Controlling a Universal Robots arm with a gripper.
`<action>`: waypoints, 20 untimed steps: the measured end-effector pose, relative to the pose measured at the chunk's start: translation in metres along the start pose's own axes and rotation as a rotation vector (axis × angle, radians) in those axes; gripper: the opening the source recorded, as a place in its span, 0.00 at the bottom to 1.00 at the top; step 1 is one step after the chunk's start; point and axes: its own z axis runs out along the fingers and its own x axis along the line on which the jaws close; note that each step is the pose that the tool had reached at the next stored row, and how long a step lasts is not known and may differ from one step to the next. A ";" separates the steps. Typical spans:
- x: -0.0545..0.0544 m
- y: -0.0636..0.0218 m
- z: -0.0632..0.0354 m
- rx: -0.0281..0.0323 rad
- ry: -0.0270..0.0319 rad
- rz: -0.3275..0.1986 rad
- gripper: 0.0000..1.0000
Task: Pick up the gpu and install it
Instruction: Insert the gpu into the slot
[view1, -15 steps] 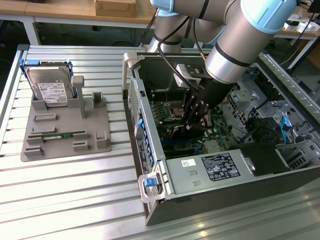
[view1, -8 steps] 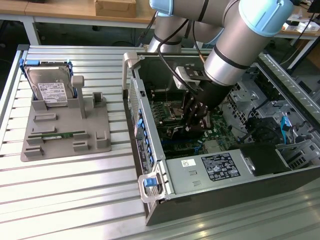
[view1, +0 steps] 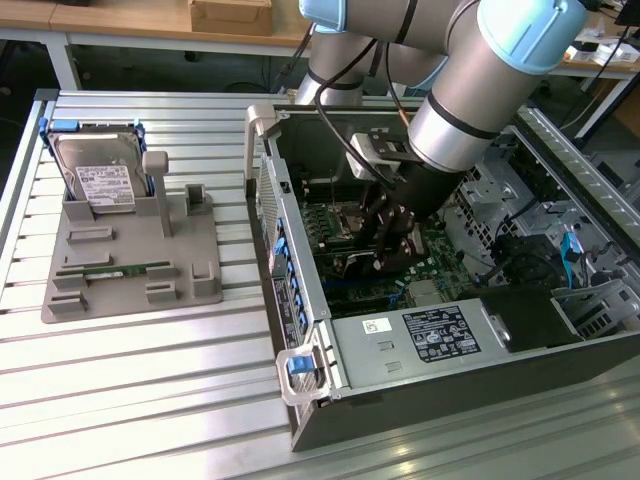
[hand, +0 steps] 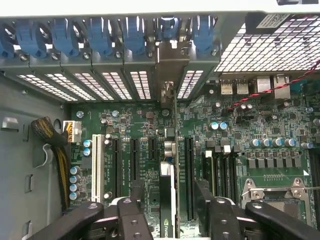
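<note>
You have the gripper (hand: 170, 220) down inside the open computer case (view1: 300, 300), its black fingers (hand: 132, 220) spread apart, one on each side of the gpu (hand: 168, 200). That thin dark card stands edge-on in a slot of the green motherboard (hand: 240, 130), its silvery bracket (hand: 167, 70) among the blue clips. Outside, a labelled silver hard drive (view1: 100, 175) stands in a grey holder (view1: 130, 270).

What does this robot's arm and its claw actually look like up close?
The arm is a thick silver-grey tube with light-blue caps at its joints and black cables along it. Its gripper is black, with jointed metal fingers held by bolts.
</note>
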 end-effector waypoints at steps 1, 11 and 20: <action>0.000 0.0013 -0.0071 0.0000 0.0007 0.000 0.53; -0.013 -0.0178 -0.0471 -0.0320 0.0125 0.002 0.19; -0.013 -0.0190 -0.0467 0.1593 0.0077 0.006 0.19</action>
